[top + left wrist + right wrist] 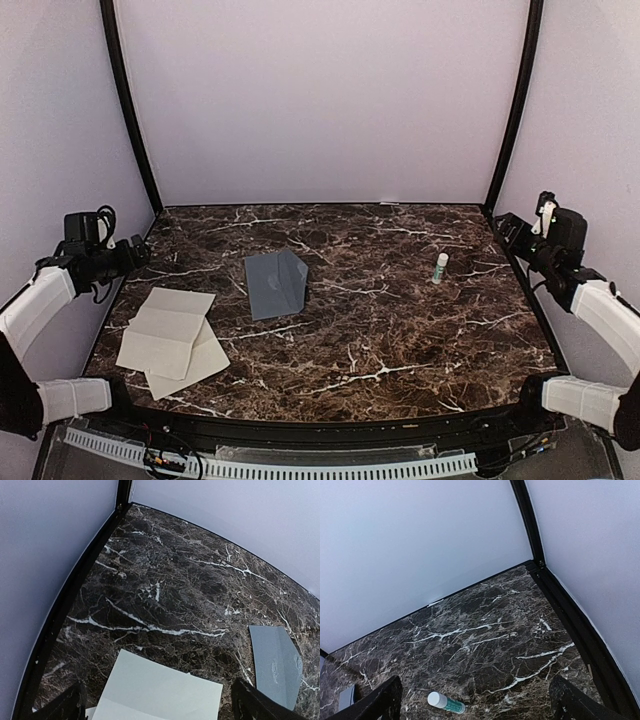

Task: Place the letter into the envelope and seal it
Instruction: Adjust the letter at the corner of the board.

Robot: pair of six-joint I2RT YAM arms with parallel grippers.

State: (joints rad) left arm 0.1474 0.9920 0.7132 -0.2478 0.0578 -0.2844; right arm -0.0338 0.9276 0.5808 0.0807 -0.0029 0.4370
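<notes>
My left gripper (138, 250) hangs over the left edge of the table, fingers (65, 705) spread wide with nothing between them. My right gripper (508, 227) hangs the same way over the right edge, jaws wide apart and holding nothing.

Just below and ahead of my left hand lies the letter (170, 335), flat cream paper with fold creases, near the table's front left corner. A second cream sheet seems to lie under it, sticking out at the near side. From my left wrist its far edge (160, 695) sits between my fingertips, though I touch none of it.

The envelope (275, 283) lies to the right of the letter and a little farther back, slate grey, flat on the dark marble table (400, 330), apart from the paper. Nearer my right hand sits a small white tube with a teal label (441, 266), well away from the envelope.
</notes>
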